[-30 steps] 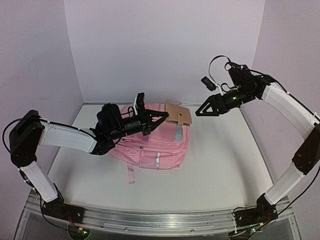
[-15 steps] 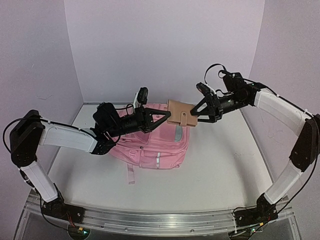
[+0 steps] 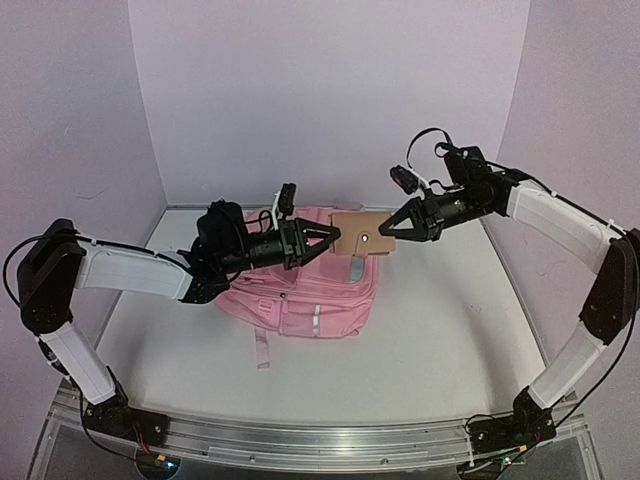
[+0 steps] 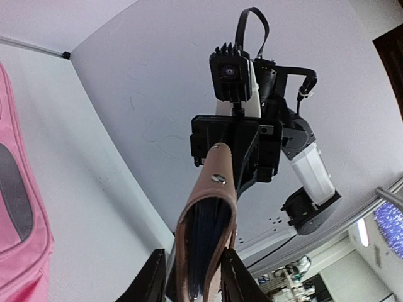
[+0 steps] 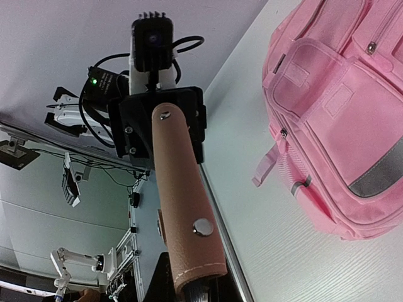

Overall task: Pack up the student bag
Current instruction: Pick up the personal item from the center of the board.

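Dropping a touch lower goes the tan case (image 3: 360, 237), and the right arm has swung in from just to the right to meet it! The left arm stretches low across the student bag (image 3: 300, 295), which lies flat on the table (image 3: 450, 320) at back centre. The left end effector (image 3: 330, 233) straddles the case's left edge, gripping it. The right arm arcs down, with the right end effector (image 3: 388, 230) clenched on the case's right edge.
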